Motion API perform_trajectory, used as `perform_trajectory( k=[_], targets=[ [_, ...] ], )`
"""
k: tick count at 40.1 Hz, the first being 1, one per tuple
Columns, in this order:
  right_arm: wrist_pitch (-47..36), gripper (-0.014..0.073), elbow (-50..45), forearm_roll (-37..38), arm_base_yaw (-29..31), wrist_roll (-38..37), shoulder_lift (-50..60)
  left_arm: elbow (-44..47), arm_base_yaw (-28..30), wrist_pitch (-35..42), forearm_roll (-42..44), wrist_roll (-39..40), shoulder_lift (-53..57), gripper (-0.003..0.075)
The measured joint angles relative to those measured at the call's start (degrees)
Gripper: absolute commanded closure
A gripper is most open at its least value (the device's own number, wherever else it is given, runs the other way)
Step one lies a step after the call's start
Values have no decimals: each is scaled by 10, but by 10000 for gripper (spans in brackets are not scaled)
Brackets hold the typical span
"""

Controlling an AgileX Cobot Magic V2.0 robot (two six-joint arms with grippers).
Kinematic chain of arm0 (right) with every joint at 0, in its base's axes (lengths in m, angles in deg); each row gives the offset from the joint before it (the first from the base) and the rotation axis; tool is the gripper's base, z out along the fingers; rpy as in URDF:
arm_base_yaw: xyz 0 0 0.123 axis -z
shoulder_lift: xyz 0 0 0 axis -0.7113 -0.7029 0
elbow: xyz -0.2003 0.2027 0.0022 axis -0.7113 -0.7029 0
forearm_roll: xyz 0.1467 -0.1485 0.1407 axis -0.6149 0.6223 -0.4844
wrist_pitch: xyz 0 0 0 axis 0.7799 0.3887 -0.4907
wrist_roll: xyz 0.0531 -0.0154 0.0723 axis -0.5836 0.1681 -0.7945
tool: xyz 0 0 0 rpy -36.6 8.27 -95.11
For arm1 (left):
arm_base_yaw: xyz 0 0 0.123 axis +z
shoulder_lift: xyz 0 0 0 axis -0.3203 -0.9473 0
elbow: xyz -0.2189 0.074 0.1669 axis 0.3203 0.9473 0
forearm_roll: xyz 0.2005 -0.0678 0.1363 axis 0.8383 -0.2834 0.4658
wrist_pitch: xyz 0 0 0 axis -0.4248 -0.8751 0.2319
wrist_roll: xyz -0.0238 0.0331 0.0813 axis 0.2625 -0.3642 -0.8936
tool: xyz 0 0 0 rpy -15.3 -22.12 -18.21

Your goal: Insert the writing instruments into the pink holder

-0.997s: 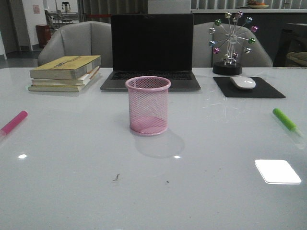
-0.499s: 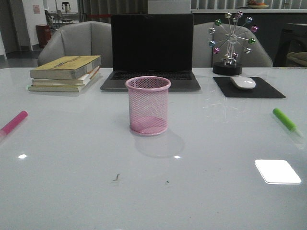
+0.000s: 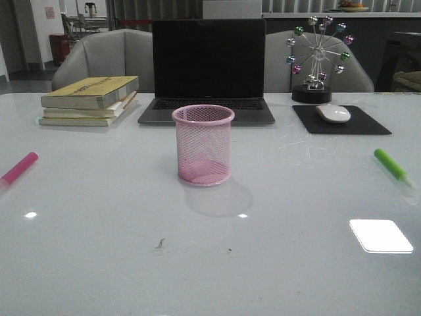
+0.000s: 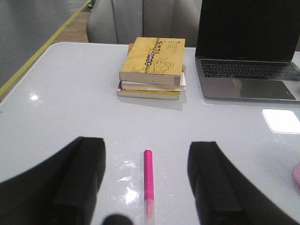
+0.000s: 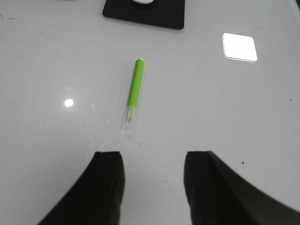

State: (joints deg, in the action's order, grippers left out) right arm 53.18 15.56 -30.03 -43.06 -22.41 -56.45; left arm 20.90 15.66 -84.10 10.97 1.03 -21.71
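The pink holder [image 3: 203, 145], a mesh cup, stands upright and empty at the table's middle; a sliver of it shows at the left wrist view's edge [image 4: 296, 176]. A magenta marker [image 3: 18, 168] lies at the far left of the table. In the left wrist view that marker [image 4: 148, 176] lies between the fingers of my open left gripper [image 4: 147, 157], which hovers above it. A green marker [image 3: 391, 165] lies at the far right. My right gripper [image 5: 153, 161] is open above bare table, with the green marker [image 5: 134, 90] a short way beyond its fingertips. Neither gripper shows in the front view.
Behind the holder stands an open laptop [image 3: 208, 69]. A stack of books [image 3: 90, 100] lies at the back left. A mouse [image 3: 333, 113] on a black pad [image 3: 341, 120] and a ball-wheel ornament [image 3: 318, 59] are at the back right.
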Motion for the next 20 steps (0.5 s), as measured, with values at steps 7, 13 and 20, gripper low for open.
perform_trajectory(
  k=[7, 13, 20],
  targets=[
    [13, 167, 3, 0, 0, 0, -5, 0, 0, 0, 0, 0, 0, 253],
    [29, 167, 30, 0, 0, 0, -30, 0, 0, 0, 0, 0, 0, 253],
    [16, 167, 97, 0, 0, 0, -90, 0, 0, 0, 0, 0, 0, 253]
  ],
)
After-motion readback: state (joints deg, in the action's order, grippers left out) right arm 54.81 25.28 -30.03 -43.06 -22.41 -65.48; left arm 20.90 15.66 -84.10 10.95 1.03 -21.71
